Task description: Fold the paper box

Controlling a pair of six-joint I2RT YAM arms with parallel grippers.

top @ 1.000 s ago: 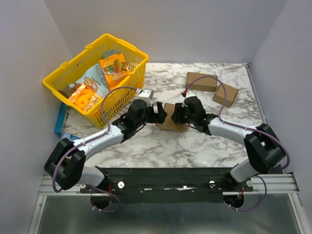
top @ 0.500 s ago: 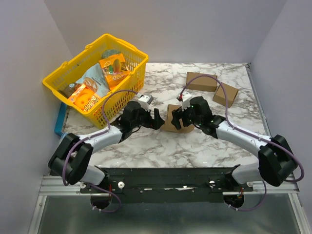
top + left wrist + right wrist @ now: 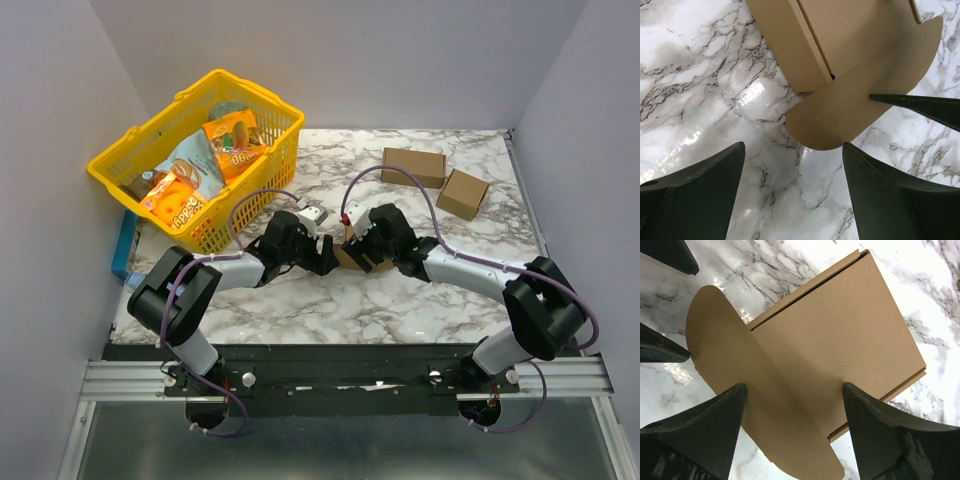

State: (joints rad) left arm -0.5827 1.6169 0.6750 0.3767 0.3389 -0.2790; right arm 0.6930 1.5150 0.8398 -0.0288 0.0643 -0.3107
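Note:
The paper box [image 3: 840, 325] lies flat on the marble table [image 3: 330, 310] as a brown cardboard piece, with a rounded flap [image 3: 720, 345] spread out at one end. Seen from above, the paper box [image 3: 347, 258] is small and mostly hidden between both grippers. My right gripper [image 3: 793, 386] is open, its fingers standing either side of the flap and panel. My left gripper [image 3: 792, 146] is also open over bare marble, nothing between its fingers. The paper box [image 3: 850, 45] and its rounded tab [image 3: 860, 110] lie just beyond the left fingertips. From above, the left gripper [image 3: 325, 262] and right gripper [image 3: 362, 250] face each other closely.
A yellow basket [image 3: 110, 165] full of snack packets stands at the back left. Two neat brown cardboard cuboids, one long [image 3: 413, 166] and one squarish [image 3: 463, 193], sit at the back right. A blue strip [image 3: 122, 245] lies along the table's left edge. Grey walls enclose the table.
The right gripper's jaws have widened and it has stayed over the box. The left arm has folded in, with its gripper still at the box's left end.

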